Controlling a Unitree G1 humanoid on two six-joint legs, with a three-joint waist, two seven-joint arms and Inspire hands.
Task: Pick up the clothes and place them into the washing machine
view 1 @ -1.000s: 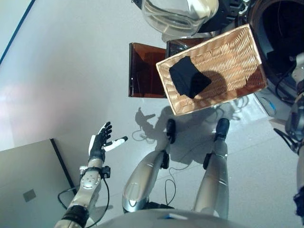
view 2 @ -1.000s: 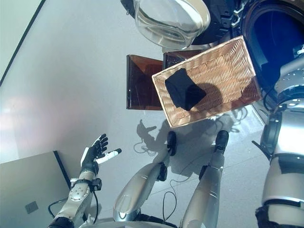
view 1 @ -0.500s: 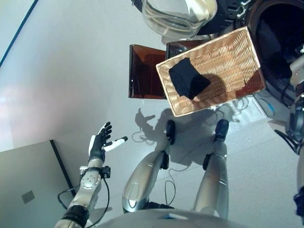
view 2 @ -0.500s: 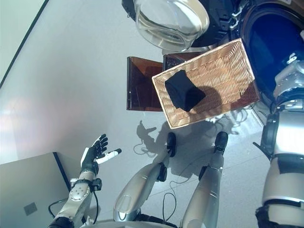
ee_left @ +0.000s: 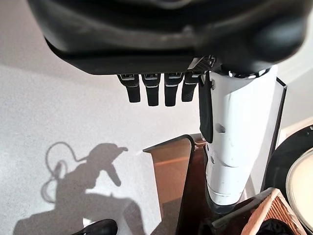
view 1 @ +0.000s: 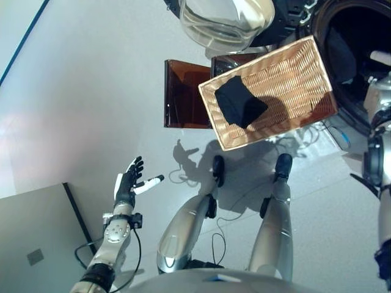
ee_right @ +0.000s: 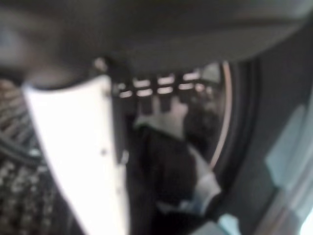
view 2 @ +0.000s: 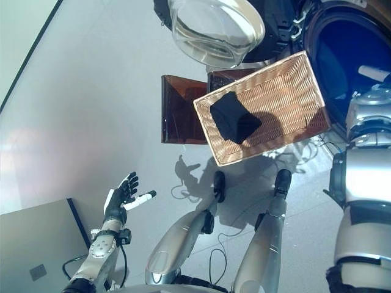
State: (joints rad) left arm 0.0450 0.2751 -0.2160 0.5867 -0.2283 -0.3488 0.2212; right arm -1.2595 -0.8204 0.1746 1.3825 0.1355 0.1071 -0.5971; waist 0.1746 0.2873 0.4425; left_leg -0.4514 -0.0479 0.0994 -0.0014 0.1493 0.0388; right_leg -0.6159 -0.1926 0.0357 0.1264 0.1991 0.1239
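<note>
Inside the washing machine drum [view 2: 342, 61], the right wrist view shows the right hand [ee_right: 151, 95], fingers relaxed above dark clothes [ee_right: 166, 171]; left hand [view 1: 126, 183] spread.

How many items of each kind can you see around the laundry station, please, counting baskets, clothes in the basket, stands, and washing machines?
Wicker basket: 1
Black garment lying in the basket: 1
Brown stand beside and under the basket: 1
Washing machine, with its glass door swung open: 1
Total: 4
</note>
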